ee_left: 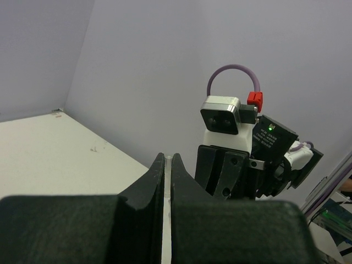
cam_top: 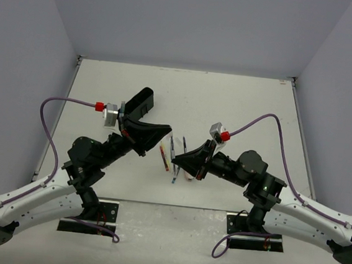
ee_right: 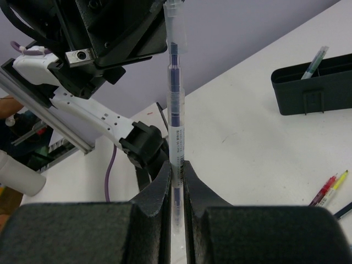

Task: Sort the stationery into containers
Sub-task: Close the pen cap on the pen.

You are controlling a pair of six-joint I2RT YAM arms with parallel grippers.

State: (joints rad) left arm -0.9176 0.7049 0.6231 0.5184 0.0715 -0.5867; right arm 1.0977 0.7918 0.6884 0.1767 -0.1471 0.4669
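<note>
A clear pen with a blue refill (ee_right: 175,93) hangs in the air above the table. My right gripper (ee_right: 175,165) (cam_top: 176,159) is shut on its lower part. The upper end reaches my left gripper (ee_left: 168,159) (cam_top: 165,131), whose jaws are shut on the pen's clear tip (ee_left: 168,157). The two grippers face each other above the loose stationery: a red and yellow pair (cam_top: 164,157) (ee_right: 328,190), a dark pen (cam_top: 184,146) and a teal pen (cam_top: 175,175). The black tray (cam_top: 140,103) (ee_right: 313,88) lies at the left rear with a teal pen (ee_right: 314,58) standing in it.
Purple cables loop up from both wrists (cam_top: 60,102) (cam_top: 258,121). Grey walls close in the white table (cam_top: 247,101) at the left, back and right. The right arm's white link (cam_top: 318,214) stretches out past the table's near right corner.
</note>
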